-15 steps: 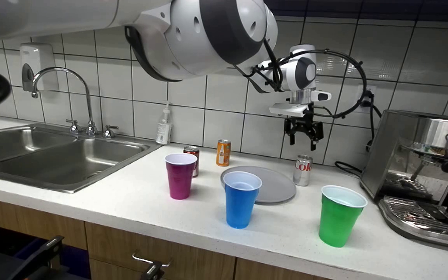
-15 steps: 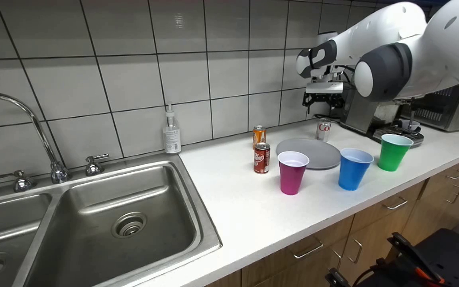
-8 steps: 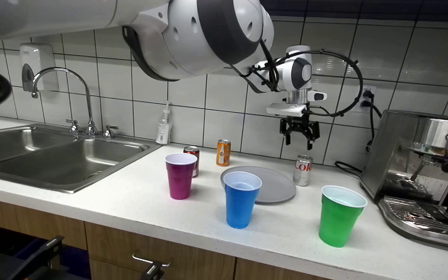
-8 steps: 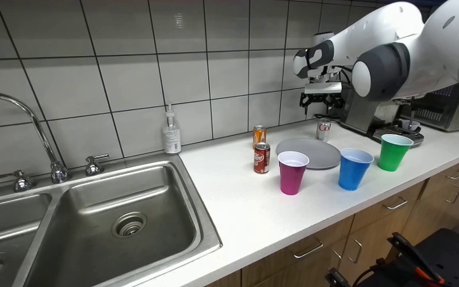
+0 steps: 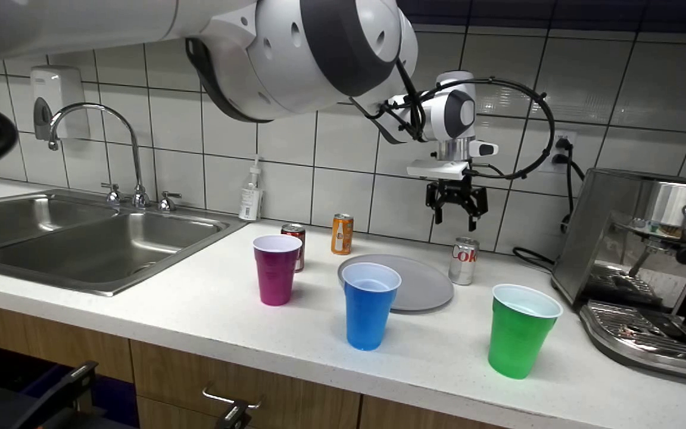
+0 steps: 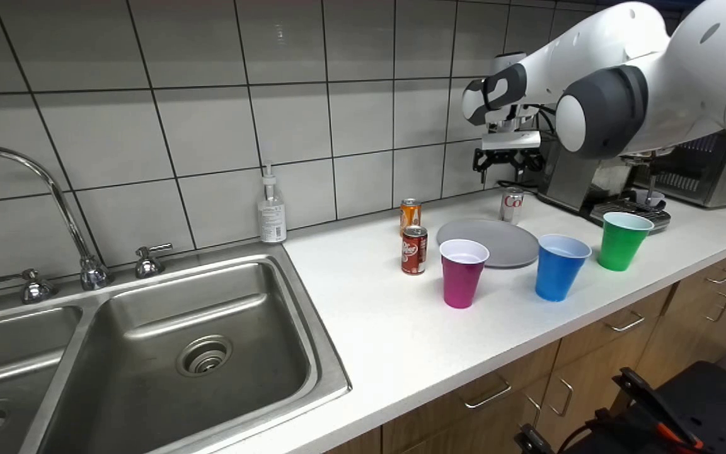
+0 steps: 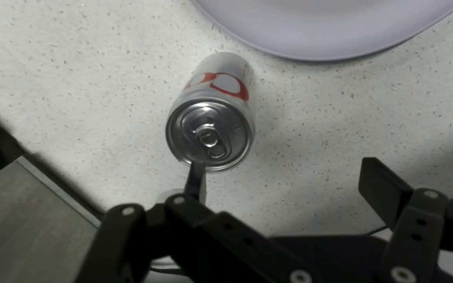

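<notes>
Kitchen: sink (image 6: 142, 378), espresso machine (image 5: 635, 274)

Tiled wall (image 5: 286, 190) (pale, dark-grouted), white counter (image 6: 369, 328), steel double sink (image 6: 326, 356), wooden drawers (image 5: 230, 375) beneath

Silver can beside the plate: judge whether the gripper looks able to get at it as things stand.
Probably yes. The open gripper hangs above the silver can with nothing visible between them, though the wrist view suggests it should shift sideways first.
</notes>
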{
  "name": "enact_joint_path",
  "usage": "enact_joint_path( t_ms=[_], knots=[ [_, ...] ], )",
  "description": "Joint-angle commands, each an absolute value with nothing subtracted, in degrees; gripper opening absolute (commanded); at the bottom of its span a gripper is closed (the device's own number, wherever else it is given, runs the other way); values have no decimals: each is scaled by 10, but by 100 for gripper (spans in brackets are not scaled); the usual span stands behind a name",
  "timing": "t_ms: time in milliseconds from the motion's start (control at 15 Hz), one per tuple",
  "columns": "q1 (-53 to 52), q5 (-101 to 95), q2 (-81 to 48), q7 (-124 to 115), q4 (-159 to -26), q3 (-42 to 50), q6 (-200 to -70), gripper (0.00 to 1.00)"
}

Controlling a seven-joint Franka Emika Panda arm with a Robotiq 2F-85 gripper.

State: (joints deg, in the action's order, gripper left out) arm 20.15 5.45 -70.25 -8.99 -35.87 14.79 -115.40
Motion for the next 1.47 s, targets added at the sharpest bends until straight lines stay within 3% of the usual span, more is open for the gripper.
enact_joint_path(
  t_ms=[0,1400],
  knots=[
    [202,54,-703,-90,-359,148,-1154,100],
    [200,58,-699,-77,-378,142,-1184,100]
  ],
)
